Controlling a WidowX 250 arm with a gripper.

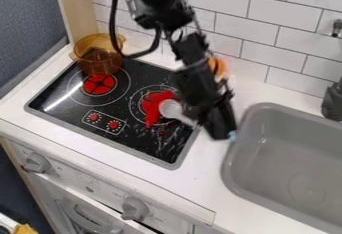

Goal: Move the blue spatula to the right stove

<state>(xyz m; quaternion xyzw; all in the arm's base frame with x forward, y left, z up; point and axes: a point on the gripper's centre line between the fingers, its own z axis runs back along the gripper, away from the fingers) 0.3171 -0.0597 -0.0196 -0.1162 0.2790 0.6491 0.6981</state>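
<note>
Black and blurred, the hand (221,132) hangs tilted over the strip of white table (200,170) between the stove and the sink. Whether it is empty or grasping something cannot be told. A small light-blue piece (232,135) shows right at its lower end, near the sink's rim; it may be part of the blue spatula, but too little shows to be sure.

Just beside the hand, on the stove side, is a whitish round object (171,109), with a pale stretch running from it toward the arm. It overlaps a red cloth-like thing (155,106) at the right burner (137,112) of the black stove top (63,112). An orange object (217,65) shows behind the arm, near the tiled wall (221,25).

The grey sink (250,170) lies to the right of the hand, with part of a dark faucet (332,102) at its far side. Farther off on the other side, a see-through amber pot (98,53) stands upright at the back left of the stove top, beside the red left burner (99,84). Grey knobs (135,208) line the stove's front, below the table's edge.
</note>
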